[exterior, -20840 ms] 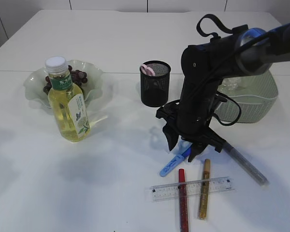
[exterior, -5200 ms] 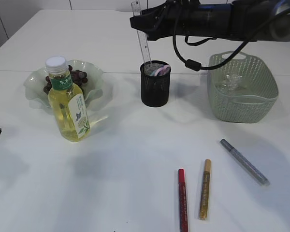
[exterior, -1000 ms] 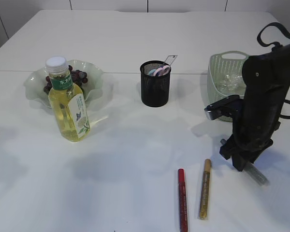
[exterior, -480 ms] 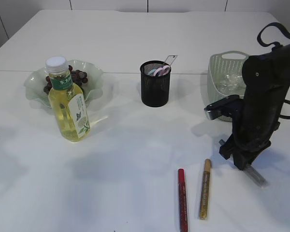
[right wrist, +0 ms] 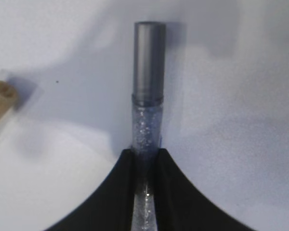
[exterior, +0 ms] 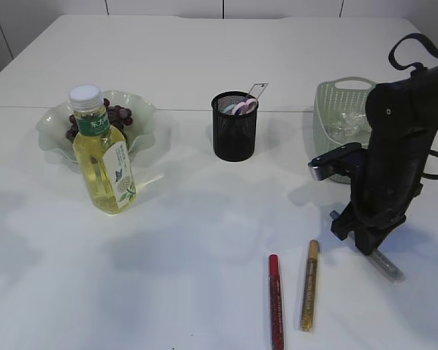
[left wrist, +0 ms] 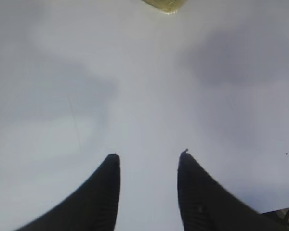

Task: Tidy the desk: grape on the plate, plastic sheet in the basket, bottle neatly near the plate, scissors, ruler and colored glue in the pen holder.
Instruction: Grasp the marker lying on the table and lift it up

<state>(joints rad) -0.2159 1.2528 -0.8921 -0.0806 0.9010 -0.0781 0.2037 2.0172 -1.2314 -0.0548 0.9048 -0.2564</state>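
Observation:
My right gripper [exterior: 365,237] [right wrist: 146,151] is shut on the silver glitter glue pen [right wrist: 148,110], whose far end [exterior: 388,265] pokes out below the arm on the table's right. A red glue pen [exterior: 276,299] and a gold glue pen [exterior: 308,284] lie at the front; the gold pen's tip shows in the right wrist view [right wrist: 1,96]. The black mesh pen holder [exterior: 233,131] holds pink scissors [exterior: 241,106] and the ruler [exterior: 255,90]. The bottle [exterior: 102,153] stands by the plate [exterior: 55,120] with grapes [exterior: 118,114]. My left gripper [left wrist: 148,156] is open over bare table.
The green basket [exterior: 328,98] with the clear plastic sheet [exterior: 344,125] stands at the back right, just behind my right arm. The bottle's base shows at the top of the left wrist view [left wrist: 164,4]. The left arm barely shows at the exterior view's left edge.
Over the last second the right gripper has closed on the silver glue pen and shifted slightly. Earlier, the ruler went into the pen holder and the blue glue pen left the table.

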